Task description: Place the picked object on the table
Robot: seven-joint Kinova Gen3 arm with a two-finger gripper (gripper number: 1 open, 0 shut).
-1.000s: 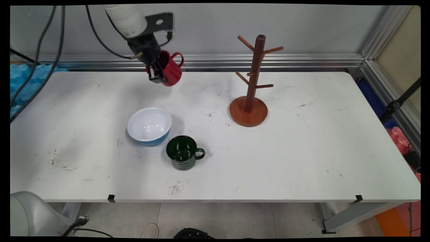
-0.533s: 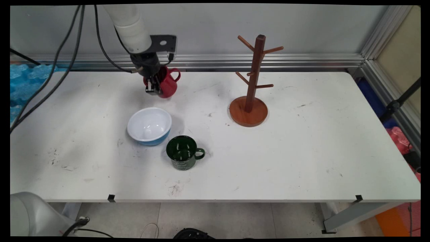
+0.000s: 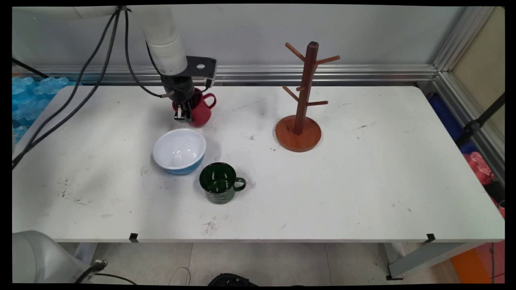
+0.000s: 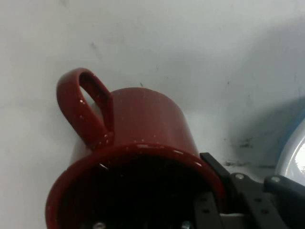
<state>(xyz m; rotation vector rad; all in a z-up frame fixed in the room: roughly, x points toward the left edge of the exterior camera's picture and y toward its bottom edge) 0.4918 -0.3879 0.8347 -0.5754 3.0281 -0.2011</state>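
We log positions against the blue-and-white bowl (image 3: 179, 151), which sits on the white table (image 3: 363, 181) left of centre.

Nearest the camera, a dark green mug (image 3: 219, 188) stands upright just beside the bowl, in front of it and to its right; its handle points right. We see no contact between mug and bowl.

Directly behind the bowl, close to it, we find the red mug (image 3: 200, 109) with the black gripper (image 3: 183, 117) clamped on its wall: one finger goes inside the rim and the other lies on the outside, on the side toward the bowl. The mug is roughly upright, with its handle turned to the right, away from the gripper. The mug sits low at the table, though we cannot tell from the main view whether its base touches the surface.

In the hand view the red mug (image 4: 138, 157) fills the lower half, mouth toward the camera and handle at upper left (speckled enamel finish visible). The gripper (image 4: 214, 202) linkage overlaps the rim at lower right, and the bowl's edge (image 4: 294, 157) shows at the right margin.

Farther back and well to the right of the bowl, a wooden mug tree (image 3: 301, 100) stands on its round base, all visible pegs bare.
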